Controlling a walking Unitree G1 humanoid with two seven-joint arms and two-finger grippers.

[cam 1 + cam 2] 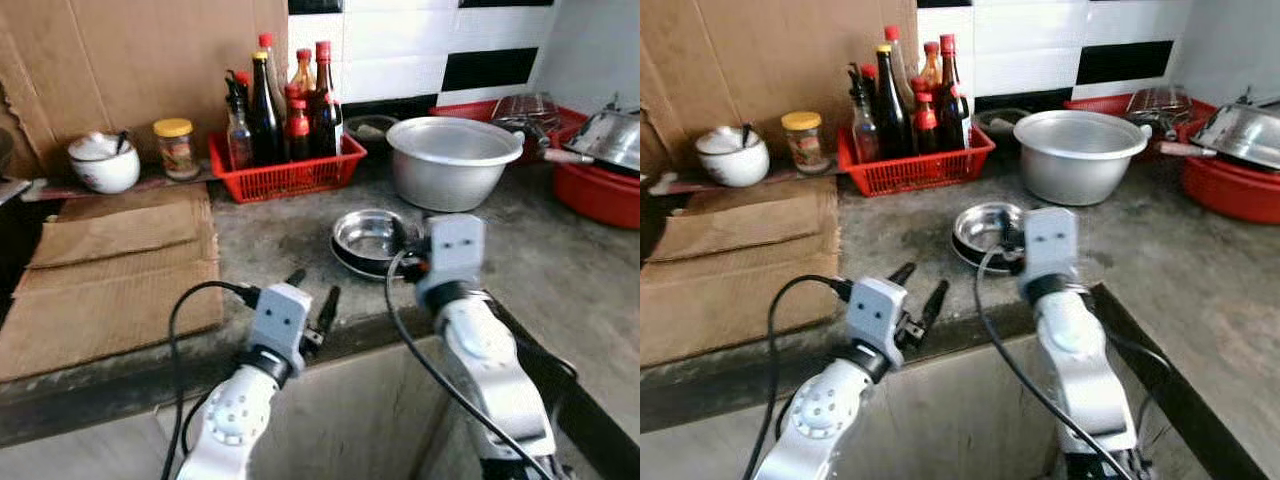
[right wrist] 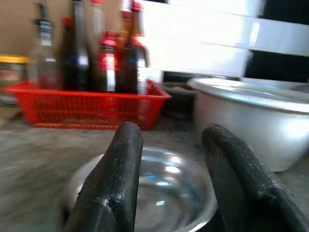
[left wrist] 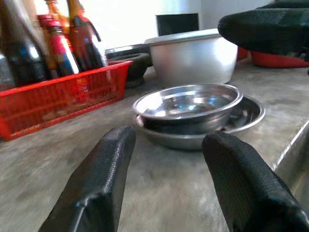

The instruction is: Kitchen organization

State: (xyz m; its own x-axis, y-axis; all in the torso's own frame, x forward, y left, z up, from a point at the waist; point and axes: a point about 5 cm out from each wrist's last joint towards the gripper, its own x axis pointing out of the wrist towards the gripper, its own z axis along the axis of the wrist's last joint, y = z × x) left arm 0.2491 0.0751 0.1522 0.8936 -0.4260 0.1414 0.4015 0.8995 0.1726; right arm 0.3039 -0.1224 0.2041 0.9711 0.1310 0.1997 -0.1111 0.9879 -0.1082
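Two grippers out over the counter's front edge. Right gripper (image 2: 166,159) is nearer — fingers spread, bowl (image 1: 368,232) directly ahead, just beyond the tips, sitting on a plate (image 3: 248,115) mid-counter in front of the pot (image 1: 453,160). Left gripper (image 1: 312,298) also spread — bowl lies ahead and to its right, farther off. Right arm looks best placed.

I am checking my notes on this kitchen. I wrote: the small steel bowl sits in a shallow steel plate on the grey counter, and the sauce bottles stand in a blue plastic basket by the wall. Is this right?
Not quite. The plastic basket holding the sauce bottles is red, not blue, as the left eye view shows. The rest holds: the small steel bowl sits in the shallow steel plate on the grey counter.
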